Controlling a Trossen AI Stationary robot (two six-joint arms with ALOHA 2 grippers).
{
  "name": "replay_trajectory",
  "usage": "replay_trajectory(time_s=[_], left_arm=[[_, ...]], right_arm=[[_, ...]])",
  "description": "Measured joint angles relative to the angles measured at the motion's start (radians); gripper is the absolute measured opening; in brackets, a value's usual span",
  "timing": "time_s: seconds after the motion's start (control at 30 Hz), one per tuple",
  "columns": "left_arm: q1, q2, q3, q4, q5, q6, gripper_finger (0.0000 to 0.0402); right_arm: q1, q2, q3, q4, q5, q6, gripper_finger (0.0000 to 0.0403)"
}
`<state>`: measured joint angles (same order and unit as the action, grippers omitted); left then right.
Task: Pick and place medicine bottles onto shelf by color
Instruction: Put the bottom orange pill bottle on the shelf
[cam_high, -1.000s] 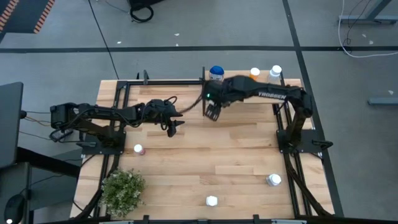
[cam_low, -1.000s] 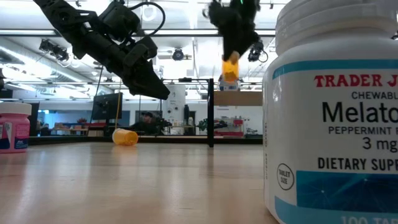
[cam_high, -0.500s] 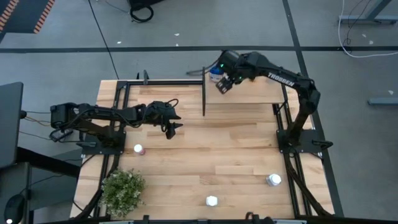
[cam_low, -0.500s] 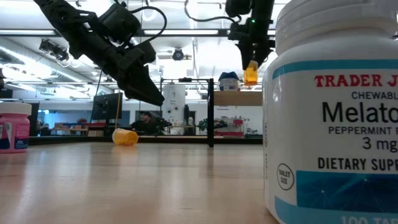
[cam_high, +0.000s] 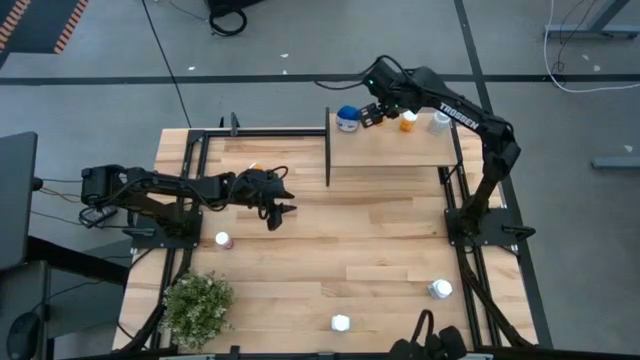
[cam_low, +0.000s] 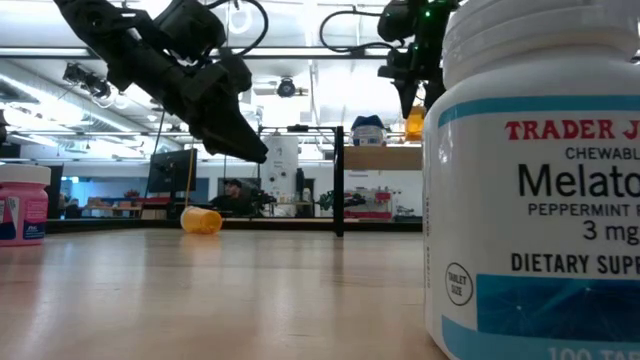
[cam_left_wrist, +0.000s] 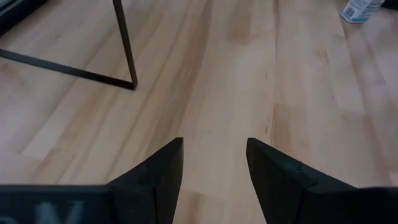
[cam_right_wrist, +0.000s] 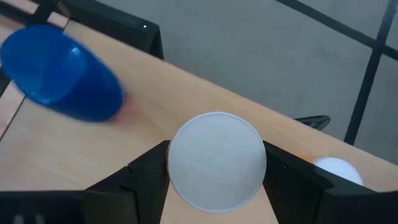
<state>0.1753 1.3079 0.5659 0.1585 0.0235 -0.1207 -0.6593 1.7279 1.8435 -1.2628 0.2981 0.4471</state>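
My right gripper (cam_high: 373, 112) (cam_right_wrist: 216, 163) hangs over the far strip of the light-wood shelf (cam_high: 390, 150) and is shut on a white-capped orange bottle (cam_low: 414, 122). That bottle is between the blue bottle (cam_high: 347, 118) (cam_right_wrist: 62, 74) and another orange bottle (cam_high: 408, 122). A white bottle (cam_high: 438, 121) stands further right on the shelf. My left gripper (cam_high: 275, 212) (cam_left_wrist: 214, 168) is open above bare tabletop, touching nothing. An orange bottle (cam_low: 201, 220) lies on its side on the table behind it. My right gripper holds the orange bottle just under its round white cap (cam_right_wrist: 216, 158), pinched between the two fingers (cam_right_wrist: 146, 168), one on each side. It comes from above, pointing down, and the bottle hangs upright below it. I cannot tell whether its base touches the shelf.
A pinkish bottle (cam_high: 222, 240) (cam_low: 22, 215) stands near the table's left side, and a green plant (cam_high: 198, 305) is at the near left corner. Two white bottles (cam_high: 340, 323) (cam_high: 440, 289) stand near the near edge. The shelf's black upright edge (cam_high: 328, 148) rises on its left.
My right gripper has carried the orange bottle from in front of the shelf's upright edge up and toward the far right, over the shelf, ending between the blue bottle and the other orange one. It has stayed shut on it throughout.
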Motion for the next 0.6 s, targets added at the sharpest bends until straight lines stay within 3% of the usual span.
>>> replay_trajectory(time_s=[0.27, 0.6], left_arm=[[-0.006, 0.0, 0.0, 0.008, 0.0, 0.0, 0.0185], [-0.006, 0.0, 0.0, 0.011, 0.0, 0.0, 0.0185]], right_arm=[[-0.01, 0.001, -0.085, 0.069, -0.082, 0.014, 0.0237], [-0.034, 0.002, -0.104, 0.085, -0.078, -0.019, 0.0237]])
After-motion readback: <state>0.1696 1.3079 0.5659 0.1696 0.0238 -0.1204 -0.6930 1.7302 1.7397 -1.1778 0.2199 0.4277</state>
